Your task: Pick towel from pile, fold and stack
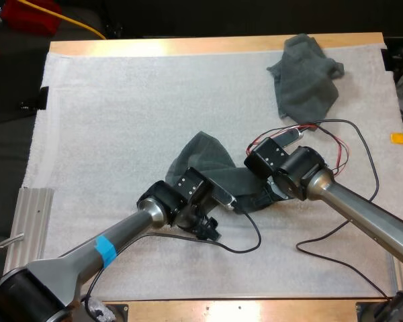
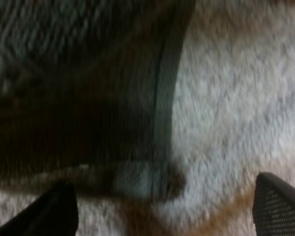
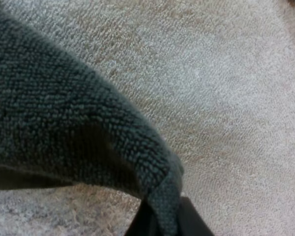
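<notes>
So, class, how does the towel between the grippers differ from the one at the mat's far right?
The middle towel lies partly spread; the far towel sits crumpled. The right gripper pinches the middle towel's corner, the open left gripper over its edge; no gripper touches the far towel. Both are dark grey-green, on the white mat.

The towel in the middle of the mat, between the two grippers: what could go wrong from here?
The right gripper pinches only the tip of one corner of the middle towel, so it may slip out when pulled.
The left gripper is open, with the hem just ahead of it. Closing here may miss the hem or catch the white mat.
Both grippers are close together and may bump.
</notes>
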Controlling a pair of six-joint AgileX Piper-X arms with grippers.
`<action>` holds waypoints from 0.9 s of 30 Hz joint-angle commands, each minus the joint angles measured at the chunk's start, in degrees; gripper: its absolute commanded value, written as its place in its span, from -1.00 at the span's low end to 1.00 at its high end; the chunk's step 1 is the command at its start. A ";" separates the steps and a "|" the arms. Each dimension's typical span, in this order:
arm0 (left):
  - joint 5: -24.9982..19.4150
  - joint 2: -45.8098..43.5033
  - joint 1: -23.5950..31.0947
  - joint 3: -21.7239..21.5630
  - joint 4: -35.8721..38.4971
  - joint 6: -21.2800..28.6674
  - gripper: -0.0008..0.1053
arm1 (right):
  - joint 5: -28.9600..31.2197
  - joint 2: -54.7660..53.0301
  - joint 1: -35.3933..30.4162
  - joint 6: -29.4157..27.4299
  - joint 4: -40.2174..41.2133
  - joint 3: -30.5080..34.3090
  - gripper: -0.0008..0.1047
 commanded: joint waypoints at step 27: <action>-2.48 6.15 -0.34 -1.11 -0.62 -0.74 -0.03 | -0.29 -0.53 -0.14 0.21 0.44 0.09 -0.96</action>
